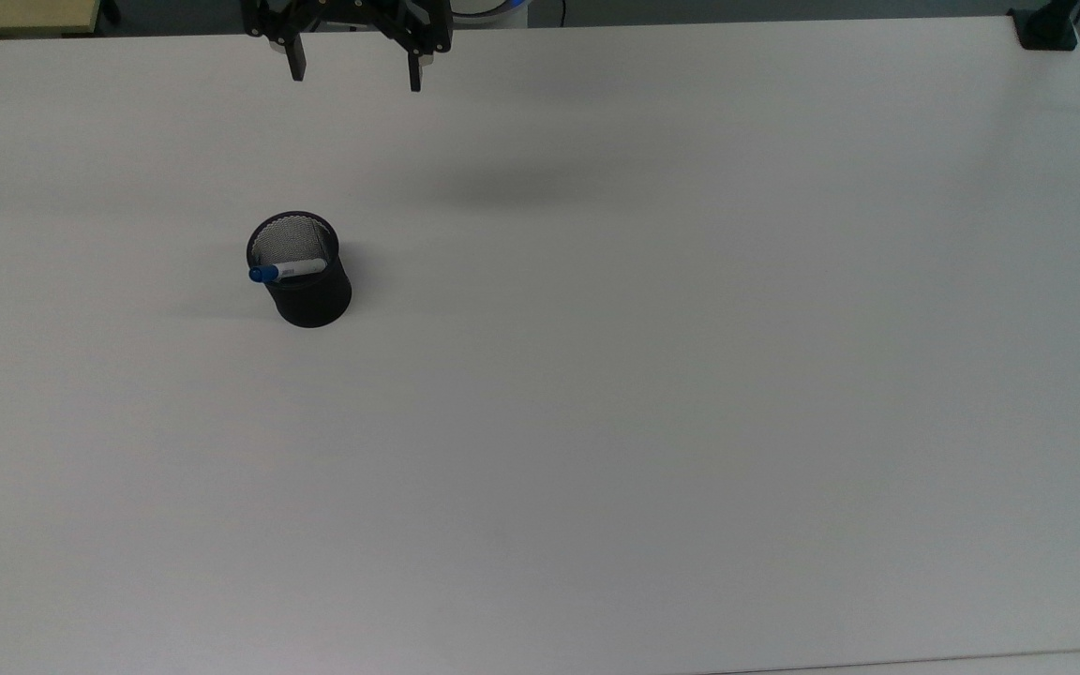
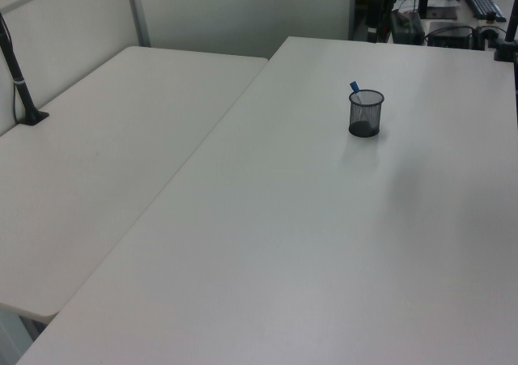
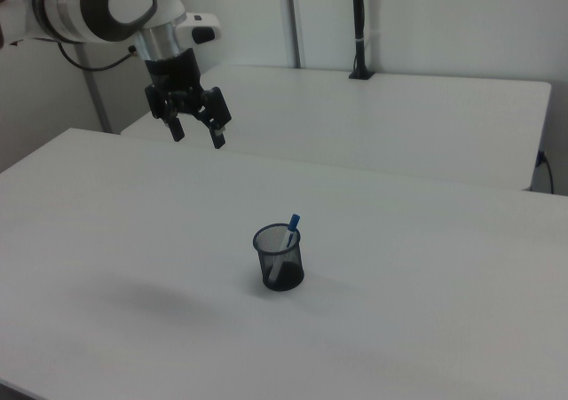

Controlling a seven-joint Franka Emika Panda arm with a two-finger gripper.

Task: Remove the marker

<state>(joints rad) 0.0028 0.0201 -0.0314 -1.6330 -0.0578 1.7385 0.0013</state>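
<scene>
Marker (image 1: 285, 270) standing inside the black mesh pen cup (image 1: 307, 292), leaning against the rim, blue cap (image 3: 293, 222) poking just above the edge. Cup resting upright on the white counter (image 1: 652, 394), nothing else near it.

Tool (image 1: 354, 77) hanging high and well apart from the cup, fingers spread wide, nothing between them (in the right view, up and toward the right view's left of the cup (image 3: 279, 259)).

Judged from here, task barely begun: approach, descent, pinch and lift all yet to do.

Likely trouble, in rough order:

- Little to grab. Only the capped end clear of the rim, so a shallow pinch probably lands on the cap alone (a cap can slip, or pull off the barrel).
- Finger striking the rim. Marker lying right against the cup wall, so one finger has to pass outside or just inside the mesh; a slightly off descent probably hits the rim and shoves or tips the cup.
- Light cup. Looks like thin mesh with nothing weighing it down, so any sideways drag during the lift could carry it along or topple it.
- Tilt mismatch. Marker leaning, not vertical; closing straight down could rotate it round the rim and out of the grip.
- Lifting too little. Barrel roughly as long as the cup is deep, so a short lift would catch the lower end on the rim.
</scene>
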